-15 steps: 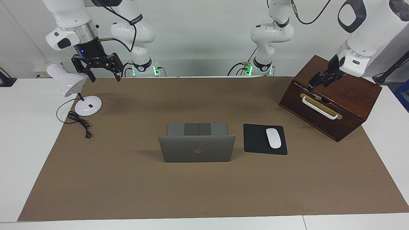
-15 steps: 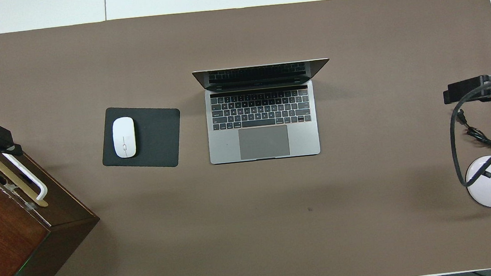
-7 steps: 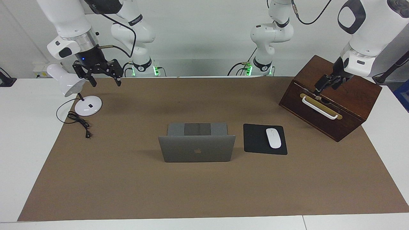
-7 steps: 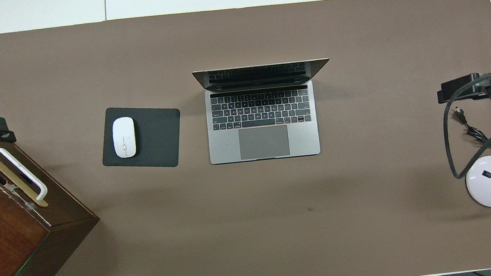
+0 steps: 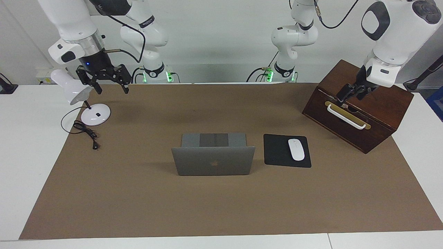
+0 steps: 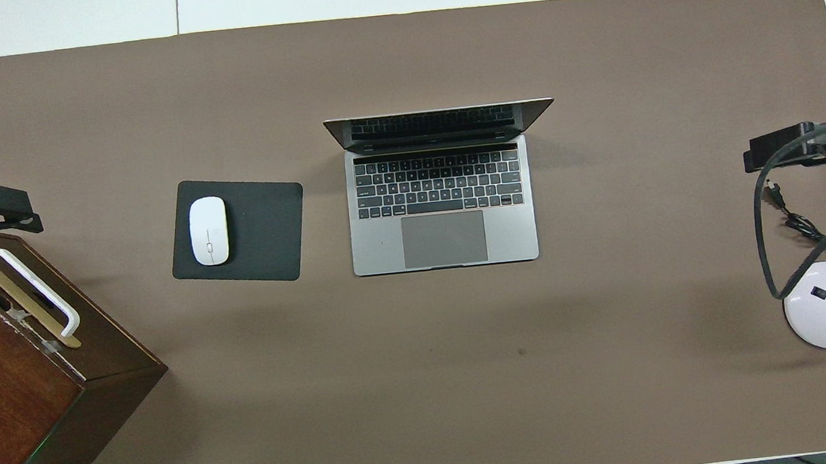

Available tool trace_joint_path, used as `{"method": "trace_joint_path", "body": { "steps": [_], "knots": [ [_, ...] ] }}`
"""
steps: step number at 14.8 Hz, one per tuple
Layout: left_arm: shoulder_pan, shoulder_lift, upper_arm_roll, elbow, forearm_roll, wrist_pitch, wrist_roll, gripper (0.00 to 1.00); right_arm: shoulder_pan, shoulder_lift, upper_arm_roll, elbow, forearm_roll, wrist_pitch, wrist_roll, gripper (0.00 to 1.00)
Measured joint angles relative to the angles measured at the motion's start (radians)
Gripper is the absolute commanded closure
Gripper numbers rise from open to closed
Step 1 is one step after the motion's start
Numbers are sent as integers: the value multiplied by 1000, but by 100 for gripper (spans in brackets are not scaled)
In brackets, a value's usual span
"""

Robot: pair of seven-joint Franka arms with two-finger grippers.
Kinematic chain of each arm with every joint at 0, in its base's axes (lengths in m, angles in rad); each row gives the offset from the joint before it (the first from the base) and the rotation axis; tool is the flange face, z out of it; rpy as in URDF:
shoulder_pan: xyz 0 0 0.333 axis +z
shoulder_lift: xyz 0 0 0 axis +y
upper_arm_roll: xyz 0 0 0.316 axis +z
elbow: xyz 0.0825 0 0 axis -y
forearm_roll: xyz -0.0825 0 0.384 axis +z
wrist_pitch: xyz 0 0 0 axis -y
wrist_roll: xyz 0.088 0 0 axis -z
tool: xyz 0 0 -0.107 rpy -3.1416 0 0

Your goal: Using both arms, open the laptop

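Facing view high across the table (image 5: 221,207), overhead view steeply down, both sharing the tabletop

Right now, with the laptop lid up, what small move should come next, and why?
Probably none on the laptop: its lid stands upright and the keyboard shows. I would just lift the left claw, open over the wooden box, clear of its handle. The right claw waits open beside the desk lamp.

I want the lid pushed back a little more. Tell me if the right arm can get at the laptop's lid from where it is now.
Probably yes. The right gripper hangs open above the table by the lamp, and only bare brown mat lies between it and the laptop, whose lid stands up, untouched.
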Motion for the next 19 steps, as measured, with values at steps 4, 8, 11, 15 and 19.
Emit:
{"method": "trace_joint_path", "body": {
  "steps": [4, 8, 11, 15, 19],
  "knots": [
    [0, 0, -18, 8, 0, 0, 2, 0, 0, 1, -11, 1, -1, 20, -31, 0],
    [6, -1, -19, 47, 0, -8, 50, 0, 0, 3, -16, 16, -1, 21, -41, 0],
    [10, -1, -21, 61, 0, -26, 58, 0, 0, 3, -16, 34, -1, 21, -43, 0],
    [11, -1, -27, 85, 0, -28, 60, 0, 0, 3, -16, 35, -1, 21, -43, 0],
    [24, -1, -84, 115, 0, -32, 66, 0, 0, 21, -16, 35, -1, 19, -43, 0]
  ]
}}
